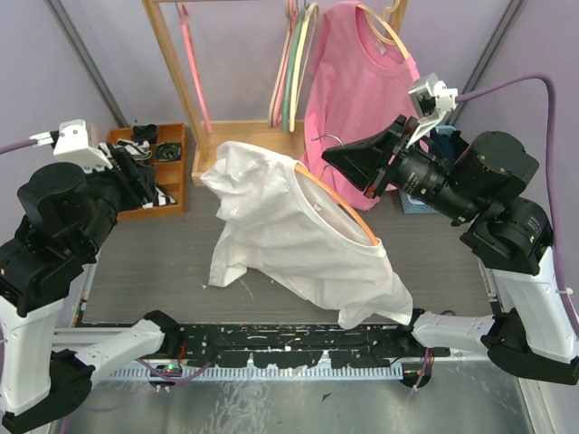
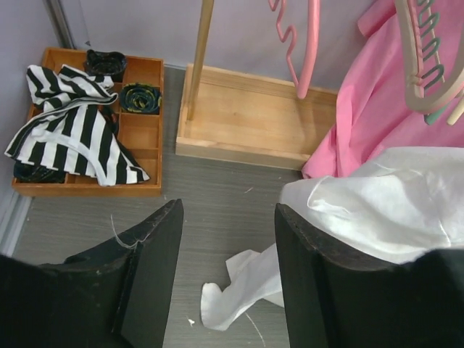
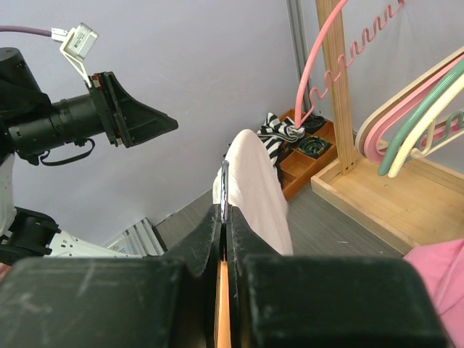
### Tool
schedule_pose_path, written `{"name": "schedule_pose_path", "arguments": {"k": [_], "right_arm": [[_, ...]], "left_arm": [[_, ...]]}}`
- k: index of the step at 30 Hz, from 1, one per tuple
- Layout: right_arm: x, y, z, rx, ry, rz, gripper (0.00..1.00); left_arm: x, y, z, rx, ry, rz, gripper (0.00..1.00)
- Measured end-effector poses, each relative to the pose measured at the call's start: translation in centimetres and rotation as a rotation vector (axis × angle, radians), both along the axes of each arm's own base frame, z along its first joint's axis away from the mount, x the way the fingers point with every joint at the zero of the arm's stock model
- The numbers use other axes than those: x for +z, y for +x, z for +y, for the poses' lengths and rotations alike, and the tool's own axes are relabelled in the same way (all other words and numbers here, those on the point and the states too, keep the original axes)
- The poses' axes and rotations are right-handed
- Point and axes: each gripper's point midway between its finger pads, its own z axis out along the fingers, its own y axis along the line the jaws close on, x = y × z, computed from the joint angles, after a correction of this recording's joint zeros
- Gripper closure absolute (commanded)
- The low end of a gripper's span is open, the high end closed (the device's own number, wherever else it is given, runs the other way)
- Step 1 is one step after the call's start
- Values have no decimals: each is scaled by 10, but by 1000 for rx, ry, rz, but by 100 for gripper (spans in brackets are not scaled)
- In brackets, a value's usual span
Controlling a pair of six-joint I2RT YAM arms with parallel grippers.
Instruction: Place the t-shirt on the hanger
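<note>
We see the white t-shirt [image 1: 289,226] draped over the orange hanger [image 1: 359,223]. The hanger's curved shoulder shows as an orange line along the shirt's neck opening. Shirt and hanger sit tilted above the grey table [image 1: 145,271], between the two arms, and the cloth falls toward the near edge. We cannot tell whether the hem touches the table.

The right gripper [image 1: 327,158] has its fingers pressed together on the hanger. From the right wrist, the silver wire runs up between the closed jaws and the orange plastic shows just below.

The left gripper [image 2: 228,217] stands with its fingers [image 2: 156,246] apart and nothing between them. It is just beside the shirt's white sleeve and not touching it.

Behind the shirt, a pink t-shirt [image 1: 353,81] hangs on the wooden rack [image 1: 244,136]. To the left lies a wooden tray [image 1: 175,181] with a black-and-white striped cloth [image 2: 72,130] spread over it.
</note>
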Motion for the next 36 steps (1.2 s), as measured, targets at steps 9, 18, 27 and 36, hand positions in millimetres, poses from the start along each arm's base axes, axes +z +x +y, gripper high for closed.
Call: {"name": "schedule_pose_path", "arguments": {"k": [9, 18, 27, 36], "right_arm": [[-8, 10, 12, 2, -24, 22, 99], [-17, 22, 26, 5, -49, 47, 99], [-17, 23, 30, 13, -49, 54, 99], [-18, 26, 36, 24, -53, 61, 99]], "left_arm": [[-10, 10, -43, -180, -16, 65, 43], [-21, 20, -102, -432, -59, 129, 41], [-34, 26, -122, -524, -32, 173, 42], [-56, 32, -129, -542, -2, 233, 53]]}}
